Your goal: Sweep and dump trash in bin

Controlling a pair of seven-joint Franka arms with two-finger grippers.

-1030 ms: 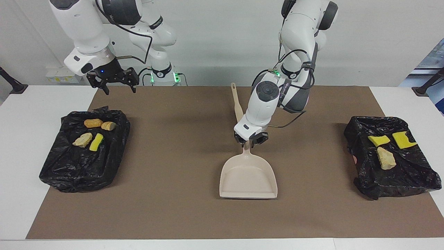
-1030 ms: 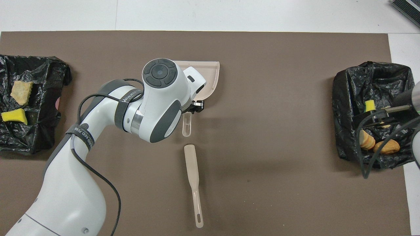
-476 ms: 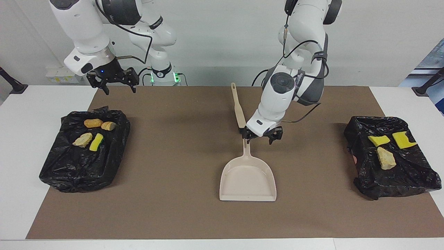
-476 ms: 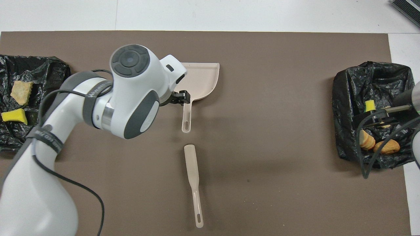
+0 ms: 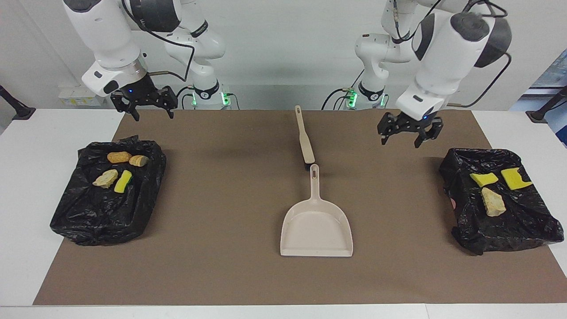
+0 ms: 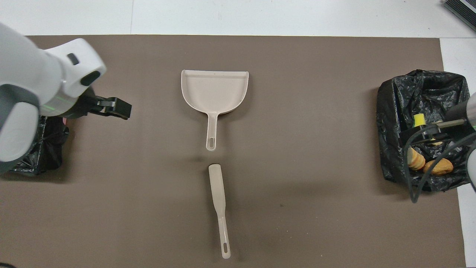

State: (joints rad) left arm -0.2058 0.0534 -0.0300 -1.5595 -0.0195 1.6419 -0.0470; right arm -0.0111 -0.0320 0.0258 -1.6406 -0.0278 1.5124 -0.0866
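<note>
Item 1. Right gripper [image 5: 149, 106]: raised high by the bin at the right arm's end of the tabletop [image 5: 26, 221]. Jaws spread wide, holding nothing. Arm waiting.

Item 2. Left gripper [image 5: 409, 131]: in the air over the mat, toward the left arm's end, close to the bin there. Jaws spread wide, holding nothing.

Item 3. Brush [image 5: 304, 137]: beige, lying flat on the mat at mid-table, slim handle toward the robots, broad end pointing away from them.

Item 4. Dustpan [image 5: 316, 228]: beige, lying flat, farther from the robots than the brush. Its handle tip lies just beside the brush's broad end, apart from it; its open mouth faces away from the robots. Pan empty.

Item 5. Bin at the right arm's end [image 5: 106, 212]: lined with black plastic. Holds four pieces of trash [image 5: 105, 178]: two tan-orange lumps, one pale tan lump, one green-edged yellow sponge [image 5: 123, 181].

Item 6. Bin at the left arm's end [image 5: 500, 226]: lined with black plastic. Holds three pieces: two yellow sponge pieces [image 5: 483, 179] and one tan lump [image 5: 492, 202]. In the overhead view the left arm covers most of this bin.
</note>
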